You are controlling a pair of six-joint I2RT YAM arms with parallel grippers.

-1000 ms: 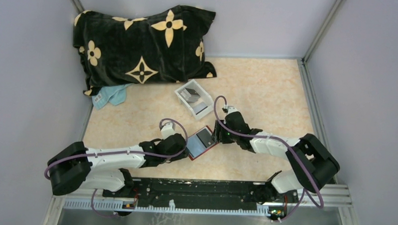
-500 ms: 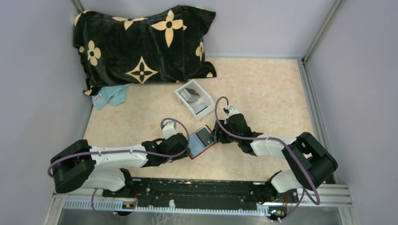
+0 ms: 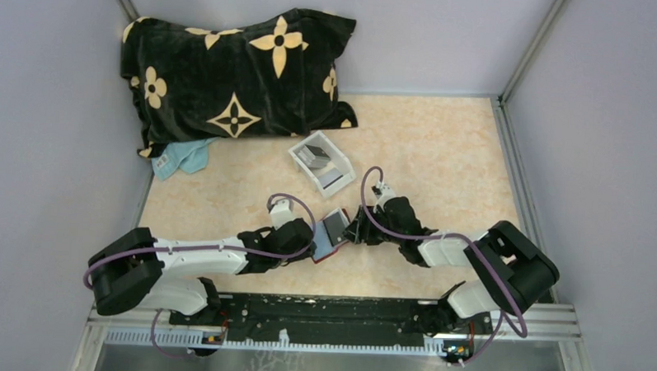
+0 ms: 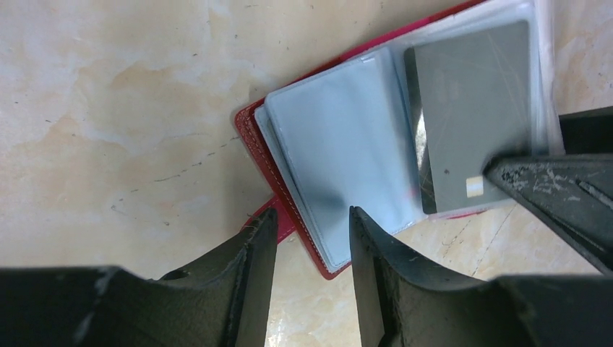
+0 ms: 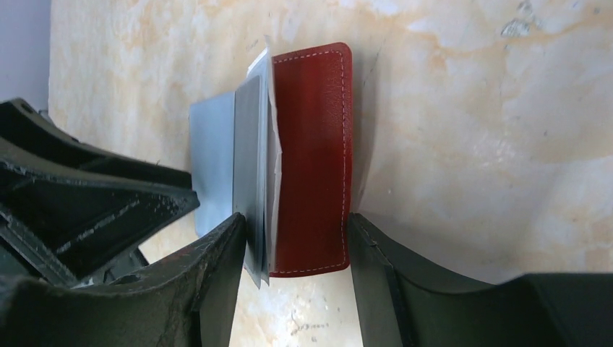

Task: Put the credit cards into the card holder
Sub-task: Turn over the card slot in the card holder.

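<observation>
Beige tabletop: card holder open, grey card inside; tray holds cards.

card holder | between left arm, right arm | tray beyond

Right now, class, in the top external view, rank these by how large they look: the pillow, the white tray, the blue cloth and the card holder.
1. pillow, by far the largest
2. white tray
3. blue cloth and card holder: these look alike and both are partly hidden, so they are left unranked.
</observation>
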